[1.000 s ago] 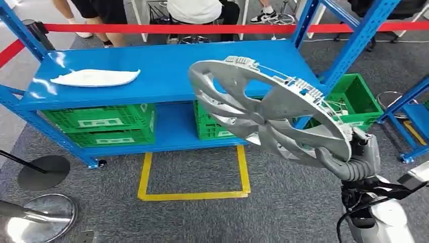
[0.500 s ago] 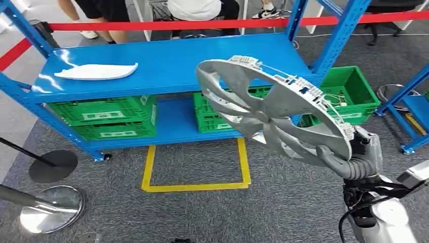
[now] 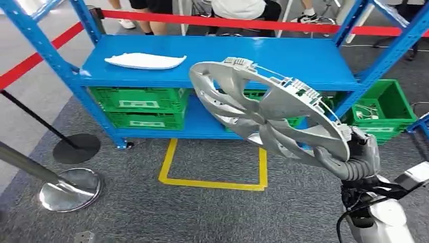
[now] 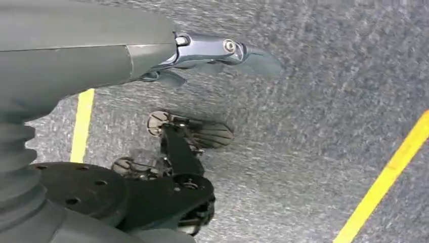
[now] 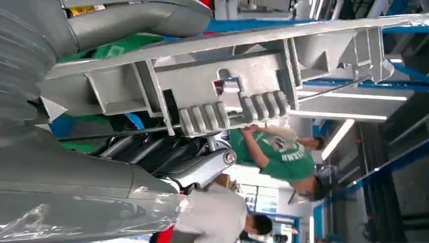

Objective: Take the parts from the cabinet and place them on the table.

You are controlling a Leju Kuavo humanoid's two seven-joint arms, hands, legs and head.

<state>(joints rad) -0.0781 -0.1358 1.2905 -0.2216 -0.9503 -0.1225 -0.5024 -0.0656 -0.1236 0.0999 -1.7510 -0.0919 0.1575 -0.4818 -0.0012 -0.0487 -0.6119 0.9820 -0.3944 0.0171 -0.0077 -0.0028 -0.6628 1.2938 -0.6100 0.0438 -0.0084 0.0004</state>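
While my right robot hand point(image 3: 360, 158) grips the silver wheel cover point(image 3: 268, 109) by its rim, the cover hangs tilted above the grey floor, before the blue counter point(image 3: 303, 63) (a white part point(image 3: 145, 61) lies there); my left robot hand point(image 4: 202, 53) hangs with fingers apart, holding nothing.

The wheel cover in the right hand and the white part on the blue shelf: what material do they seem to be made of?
The wheel cover, held at its rim by the right hand, looks like moulded plastic with a silver painted satin finish: thin spokes, and ribs and clips on its back. The white part on the blue shelf is probably plastic too, smooth and matte, though it is too far away to be sure.
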